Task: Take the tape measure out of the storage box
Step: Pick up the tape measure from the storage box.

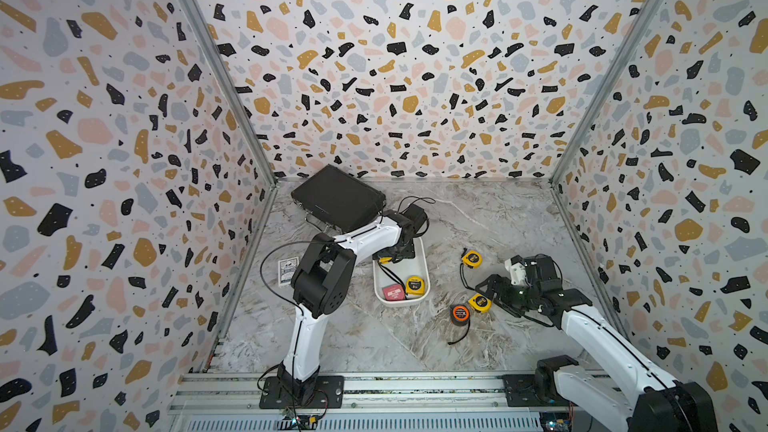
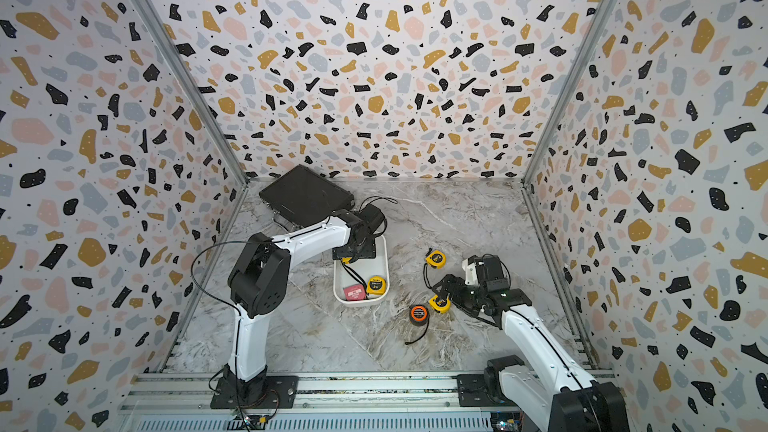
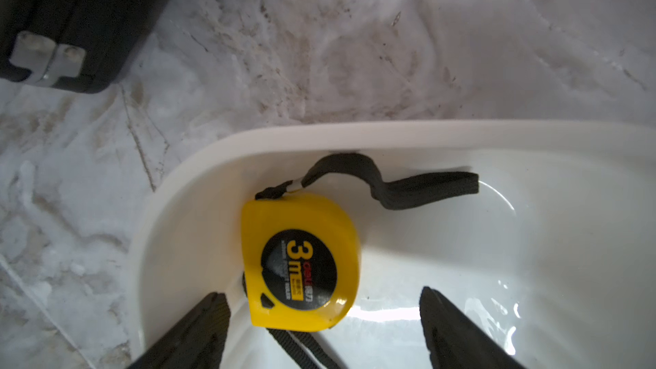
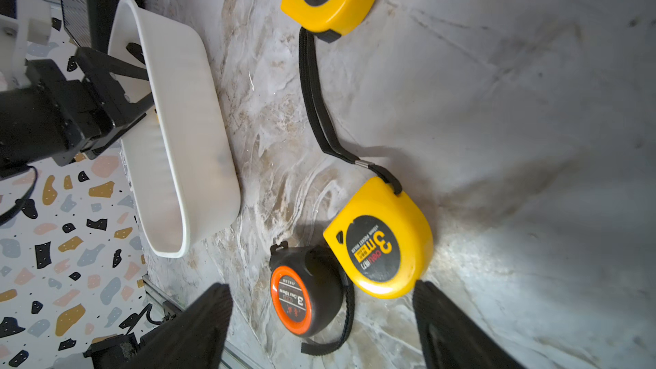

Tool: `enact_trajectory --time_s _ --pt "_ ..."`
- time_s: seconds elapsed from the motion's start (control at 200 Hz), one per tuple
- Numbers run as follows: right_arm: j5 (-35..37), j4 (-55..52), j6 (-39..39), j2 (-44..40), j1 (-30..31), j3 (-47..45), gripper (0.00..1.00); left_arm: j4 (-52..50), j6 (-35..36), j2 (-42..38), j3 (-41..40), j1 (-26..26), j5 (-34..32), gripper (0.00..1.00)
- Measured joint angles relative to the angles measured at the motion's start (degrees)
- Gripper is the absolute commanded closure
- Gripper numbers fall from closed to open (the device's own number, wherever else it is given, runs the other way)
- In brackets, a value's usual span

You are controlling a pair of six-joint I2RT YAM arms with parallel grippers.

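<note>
While the yellow tape measure [image 3: 300, 260] is lying flat beside the storage box's [image 3: 355, 133] end wall, the left gripper [image 3: 321, 294] is hanging over it, fingers apart and straddling it, apparently lining up a grasp; the right gripper [image 4: 319, 289], fingers also apart, is idling outside the box.

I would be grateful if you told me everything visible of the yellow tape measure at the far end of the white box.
The tape measure is a rounded yellow plastic case with a round black label reading 3m. It lies flat, label up, in a corner of the storage box, close to its wall. A black strap runs from one end across the box floor. The open left gripper straddles its other end without visibly touching it.
</note>
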Motion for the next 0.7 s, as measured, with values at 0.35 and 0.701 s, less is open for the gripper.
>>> enact_trajectory --time_s 0.35,0.701 --pt "-0.02 -0.04 -0.81 0.57 0.0 0.04 0.14 1.99 -2.21 0.02 -1.64 0.39 0.07 0.13" --pt "-0.02 0.0 -1.14 1.4 0.0 0.94 0.14 3.21 -2.58 1.51 -1.64 0.85 1.42 0.15"
